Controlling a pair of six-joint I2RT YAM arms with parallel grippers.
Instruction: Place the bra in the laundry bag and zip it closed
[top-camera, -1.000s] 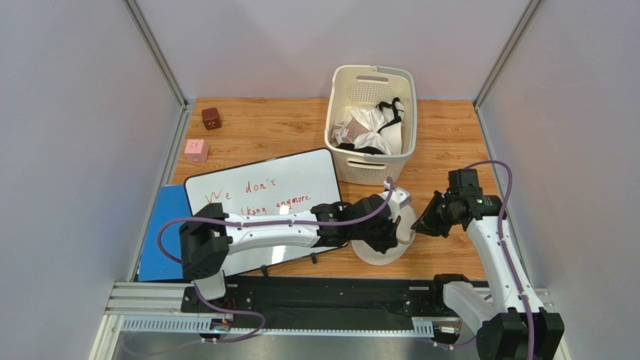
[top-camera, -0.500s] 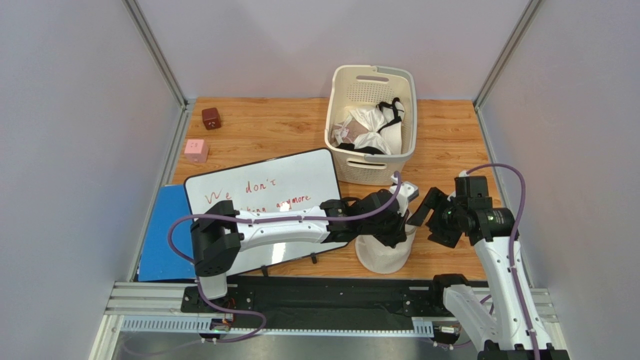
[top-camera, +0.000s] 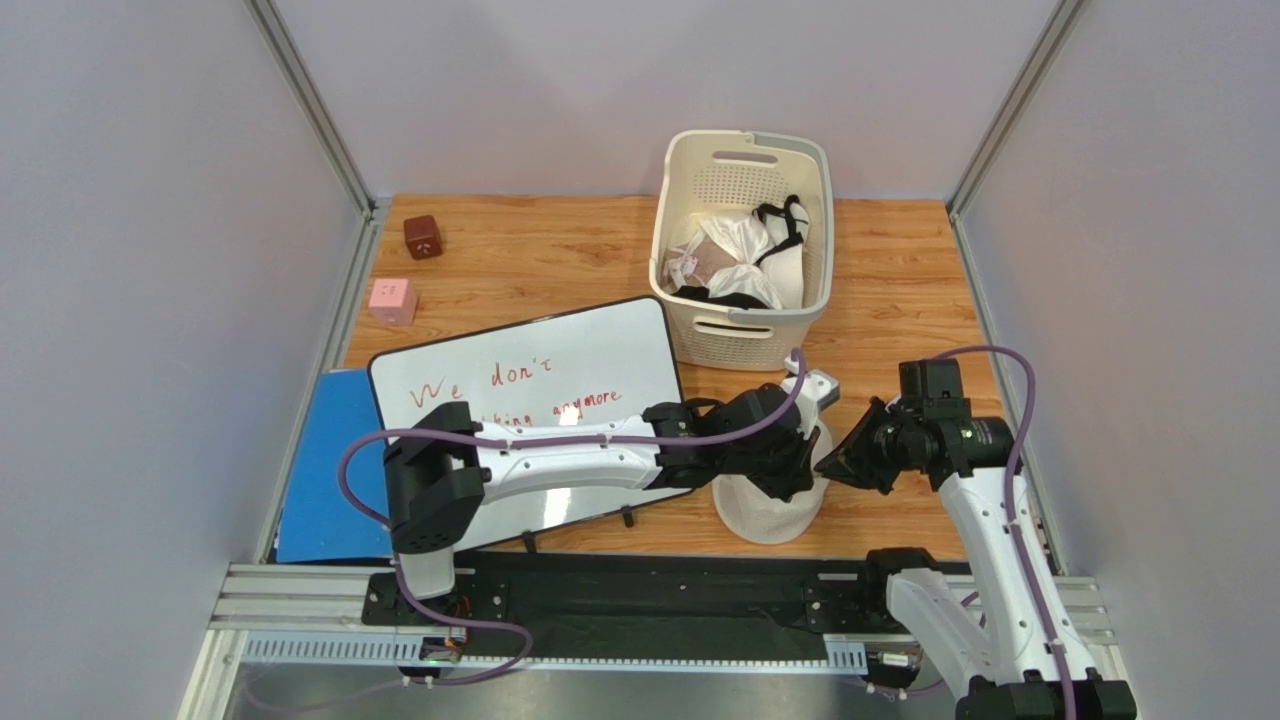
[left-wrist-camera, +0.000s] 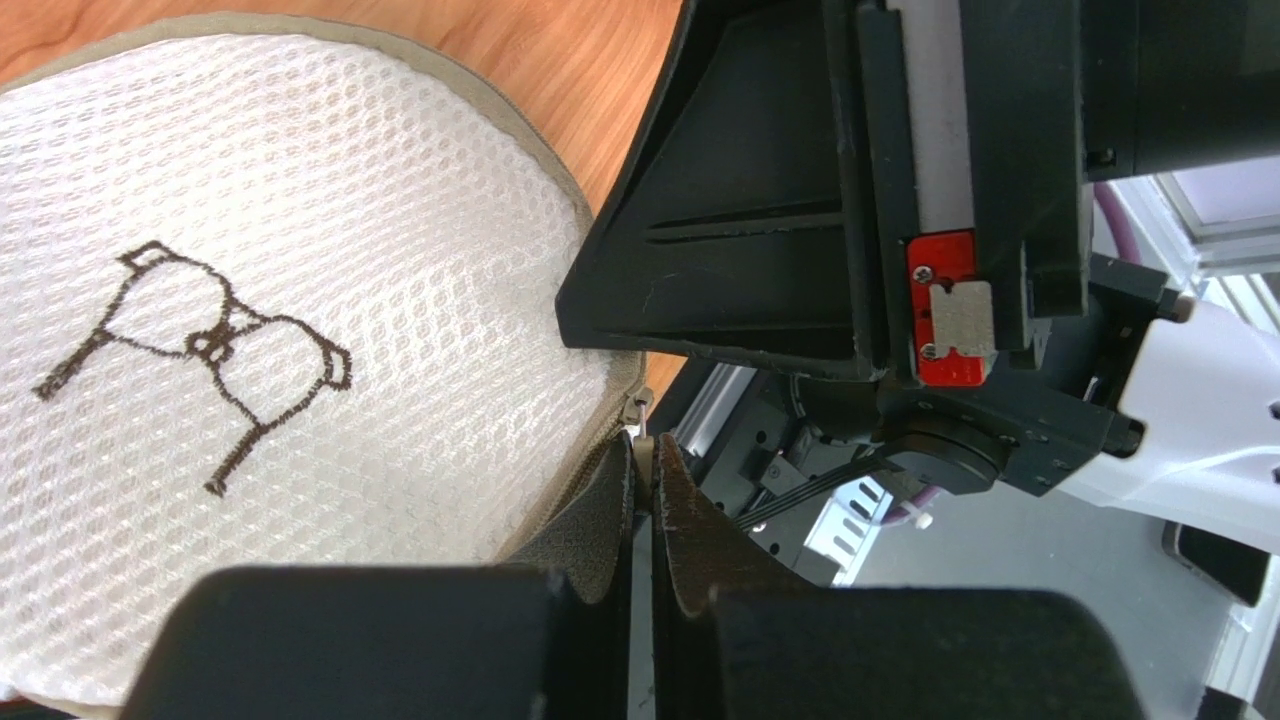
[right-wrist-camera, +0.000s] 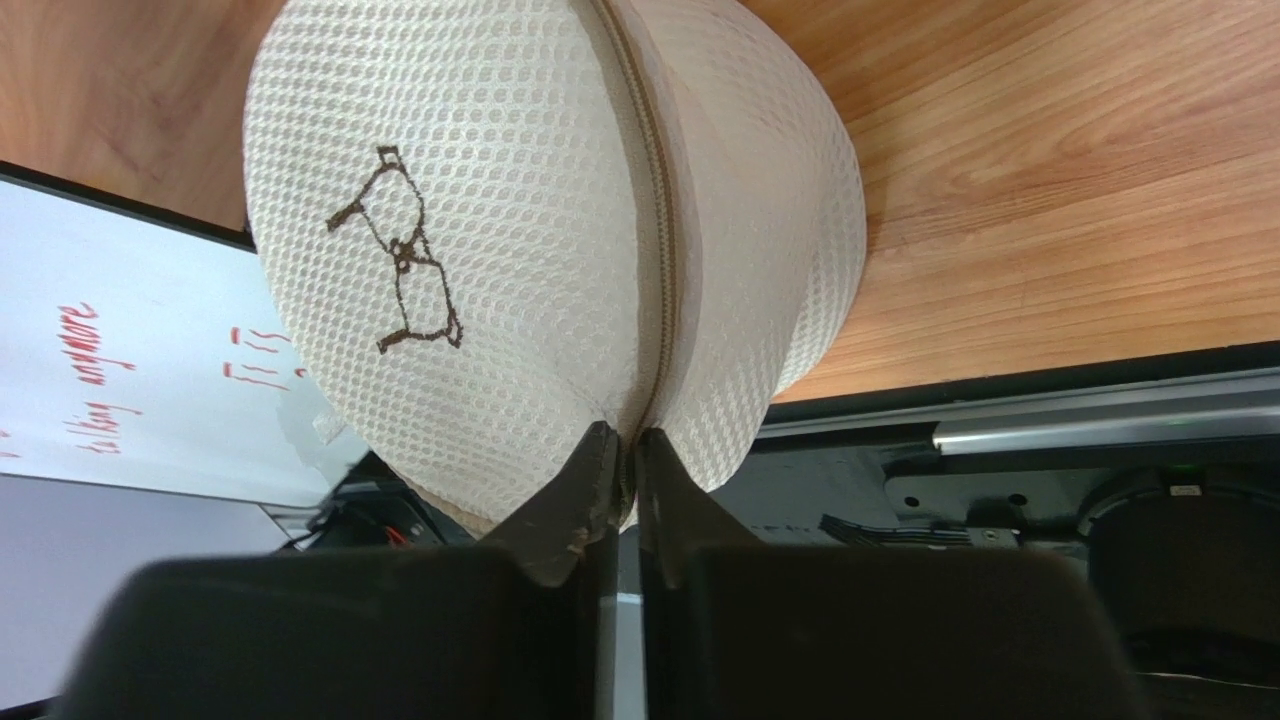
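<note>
Near the front edge of the wooden table (top-camera: 571, 255), the laundry bag (top-camera: 766, 510) stands propped up between the two arms. The left gripper (left-wrist-camera: 643, 477) is pinched tight on the bag's zipper rim (right-wrist-camera: 657, 270). The right gripper (right-wrist-camera: 628, 450) clamps the same rim from the opposite side. Farther back lie a whiteboard (top-camera: 526, 375) and a slatted basket (top-camera: 736, 338) of clothes.

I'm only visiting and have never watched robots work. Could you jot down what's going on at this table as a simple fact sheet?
Held item: laundry bag, round white mesh with a brown stitched drawing
Left fingers: shut on the bag's zipper rim
Right fingers: shut on the zipper rim too
Zipper: looks closed where the right wrist view shows it
Bra: not visible; the bag's contents cannot be told
Basket: behind the bag, clothes inside
Also on table: whiteboard with red writing, dark red cube, pink cube
</note>
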